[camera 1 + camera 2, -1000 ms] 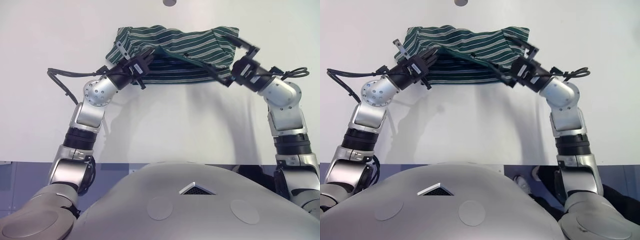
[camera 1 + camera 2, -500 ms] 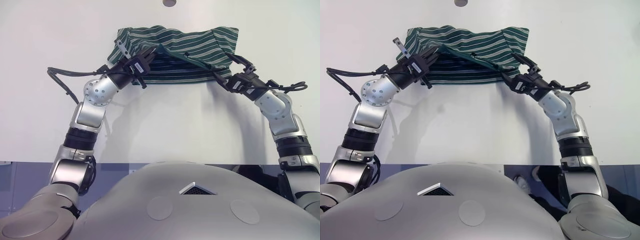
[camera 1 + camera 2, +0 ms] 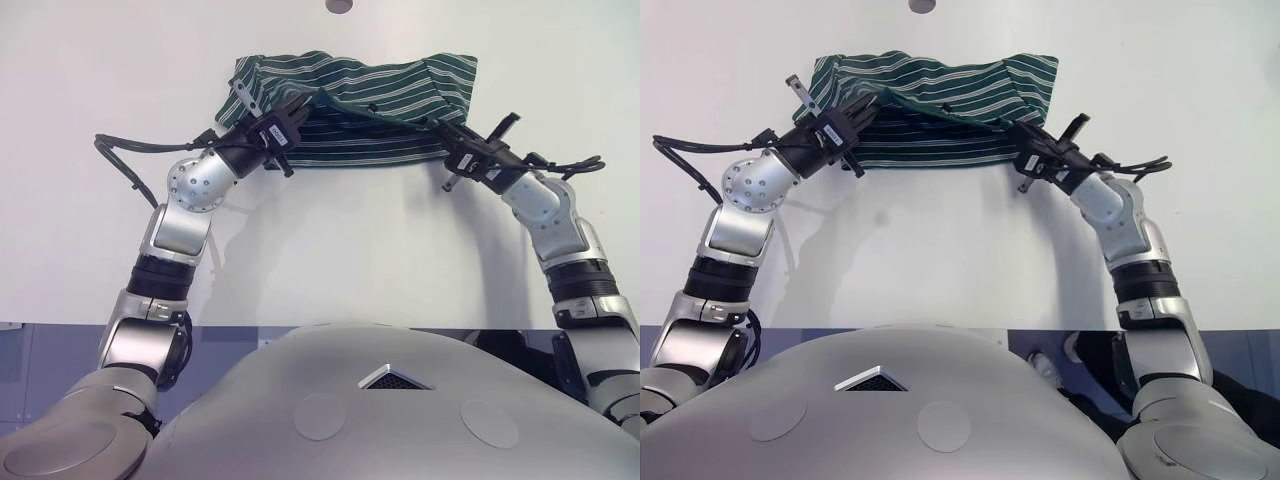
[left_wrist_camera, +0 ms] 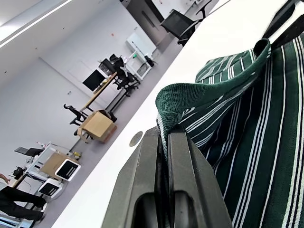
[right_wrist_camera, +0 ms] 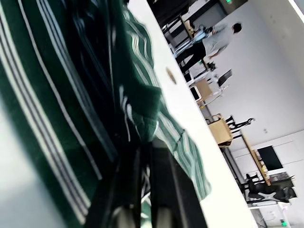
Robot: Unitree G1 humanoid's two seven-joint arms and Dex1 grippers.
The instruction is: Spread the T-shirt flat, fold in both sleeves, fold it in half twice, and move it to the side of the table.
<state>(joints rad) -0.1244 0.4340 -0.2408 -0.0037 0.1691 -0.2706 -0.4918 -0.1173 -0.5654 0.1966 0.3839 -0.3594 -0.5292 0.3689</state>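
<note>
**Workpiece.** The T-shirt (image 3: 350, 100) is dark green with thin white stripes. It lies on the white bench (image 3: 330, 260), gathered into a wide, rumpled band rather than spread flat. Its upper layer is creased. A darker lower layer shows along the edge nearest the robot.

**Left pincer.** The left pincer (image 3: 302, 103) is at the T-shirt's near edge, towards its left end. The left wrist view shows both fingers (image 4: 142, 185) pressed together with no gap. They clamp a thick ribbed green edge of the fabric, which bulges up over the fingertips.

**Right pincer.** The right pincer (image 3: 437, 127) is at the T-shirt's near edge, towards its right end. The right wrist view shows its fingers (image 5: 164, 190) closed on a fold of the striped cloth.

**Fabric between the pincers.** The gripped edge runs from one pincer to the other across the T-shirt's front. It is raised slightly above the lower layer.

**Bench fitting.** A round grey disc (image 3: 339, 5) is set in the bench just beyond the T-shirt's far edge, near its middle.
</note>
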